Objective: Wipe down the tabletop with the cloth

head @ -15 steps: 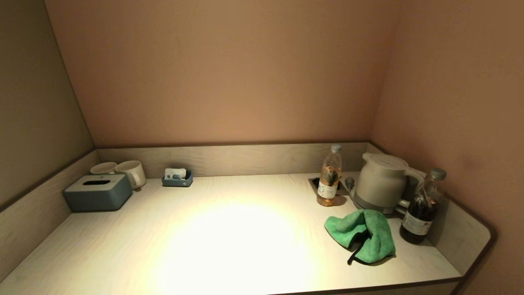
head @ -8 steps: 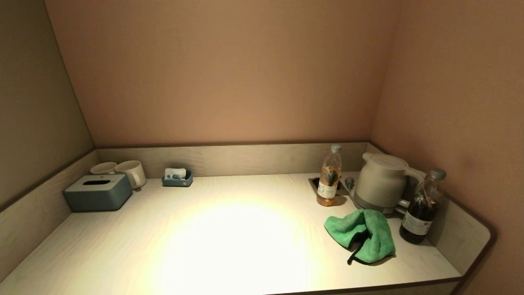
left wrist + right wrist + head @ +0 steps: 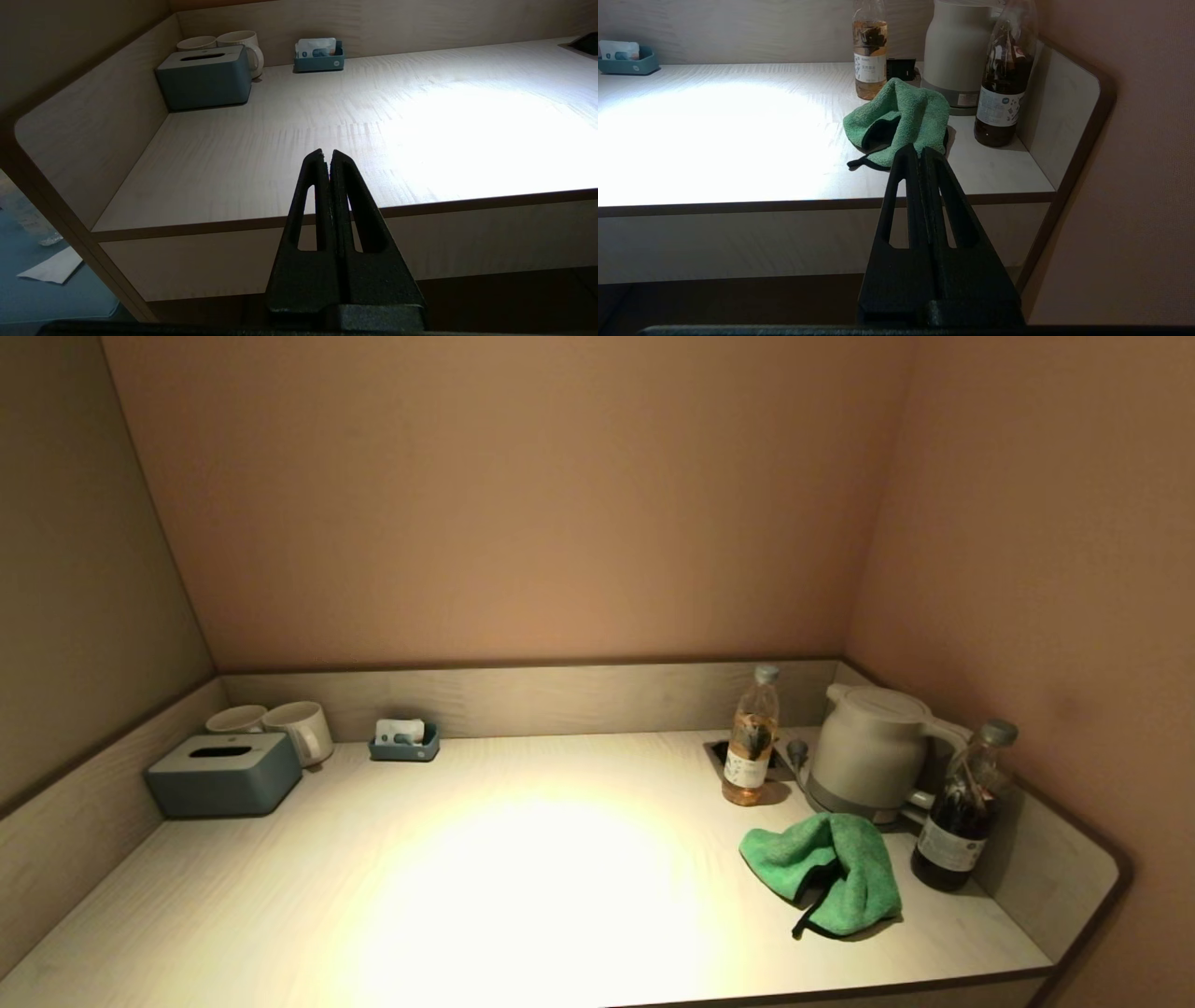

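A crumpled green cloth with a black edge lies on the pale wooden tabletop at the right, in front of the kettle. It also shows in the right wrist view. Neither arm shows in the head view. My right gripper is shut and empty, held before the table's front edge, pointing toward the cloth. My left gripper is shut and empty, held before the front edge on the left side.
A white kettle, a light bottle and a dark bottle stand at the back right. A blue tissue box, two cups and a small blue tray stand at the back left. Low wall panels surround the top.
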{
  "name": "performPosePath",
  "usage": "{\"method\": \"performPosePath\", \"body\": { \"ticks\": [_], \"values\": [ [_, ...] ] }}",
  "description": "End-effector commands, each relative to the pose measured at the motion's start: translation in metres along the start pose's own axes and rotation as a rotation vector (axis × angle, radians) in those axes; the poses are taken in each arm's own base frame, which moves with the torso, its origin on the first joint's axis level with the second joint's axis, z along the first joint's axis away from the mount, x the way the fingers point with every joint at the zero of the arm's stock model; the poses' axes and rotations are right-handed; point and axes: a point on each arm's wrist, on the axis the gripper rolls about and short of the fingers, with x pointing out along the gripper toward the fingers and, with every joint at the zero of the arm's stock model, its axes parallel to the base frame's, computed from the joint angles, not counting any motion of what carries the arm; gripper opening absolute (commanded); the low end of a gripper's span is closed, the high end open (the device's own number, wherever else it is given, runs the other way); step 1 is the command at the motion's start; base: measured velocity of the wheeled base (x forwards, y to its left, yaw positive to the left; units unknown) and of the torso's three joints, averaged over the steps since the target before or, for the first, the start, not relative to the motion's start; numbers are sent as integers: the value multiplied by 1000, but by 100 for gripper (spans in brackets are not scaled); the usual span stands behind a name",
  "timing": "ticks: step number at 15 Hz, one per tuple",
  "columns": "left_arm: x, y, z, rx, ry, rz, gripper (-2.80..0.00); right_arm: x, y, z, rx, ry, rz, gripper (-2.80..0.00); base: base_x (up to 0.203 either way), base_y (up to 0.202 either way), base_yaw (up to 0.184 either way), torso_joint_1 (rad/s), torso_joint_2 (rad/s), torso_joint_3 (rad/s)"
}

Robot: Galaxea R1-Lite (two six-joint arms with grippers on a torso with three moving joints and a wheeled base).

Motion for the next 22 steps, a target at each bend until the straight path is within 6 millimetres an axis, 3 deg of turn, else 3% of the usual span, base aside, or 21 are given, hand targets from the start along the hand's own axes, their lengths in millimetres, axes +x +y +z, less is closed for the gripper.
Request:
{"method": "performPosePath", "body": {
  "ticks": [1, 22],
  "values": [
    [0, 0, 0, 0, 0, 1, -280, 0, 0, 0, 1, 0, 1, -280, 0, 0, 0, 0, 0, 0],
    [0, 0, 0, 0, 0, 1, -280, 0, 0, 0, 1, -2, 1, -280, 0, 0, 0, 0, 0, 0]
  ]
}}
